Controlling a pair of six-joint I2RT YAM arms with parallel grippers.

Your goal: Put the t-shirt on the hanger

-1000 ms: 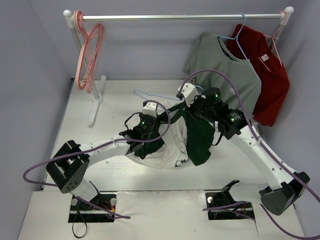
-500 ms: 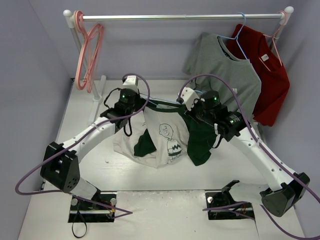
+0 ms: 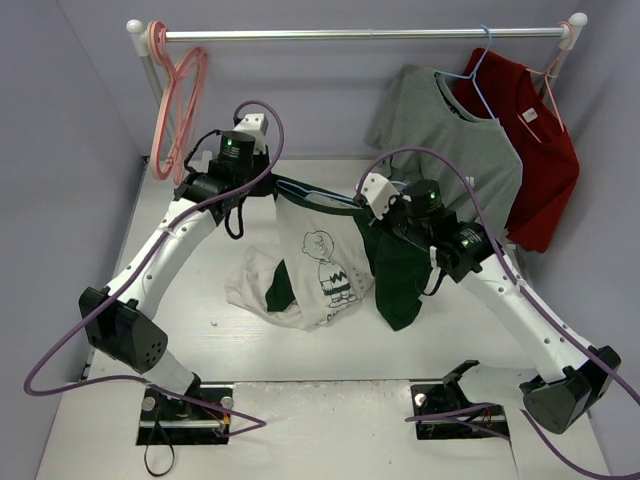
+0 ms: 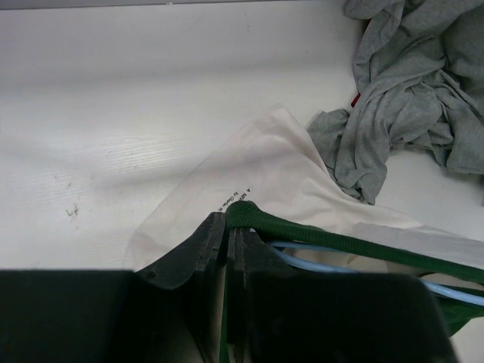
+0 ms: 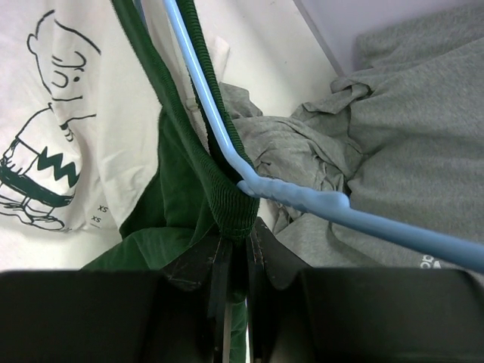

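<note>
T-shirt (image 3: pixel 322 262) collar stretched btwn L tool (image 4: pixel 229 228), R tool (image 5: pixel 235 240).

— Is there any writing to read here?
— On the t-shirt (image 5: pixel 76 113), just beside the cartoon print, "XS" stands twice in small dark letters.
— And the tiny line printed inside it, in the left wrist view?
— Too small to read. The white mark on the grey t-shirt (image 5: pixel 408 151) is too.

bright, even light with soft shadows; wrist views slightly soft.

t-shirt (image 3: pixel 322 262) between left pincer (image 4: pixel 229 224) and right pincer (image 5: pixel 235 243), hanger (image 5: pixel 302 199) along its collar
</note>
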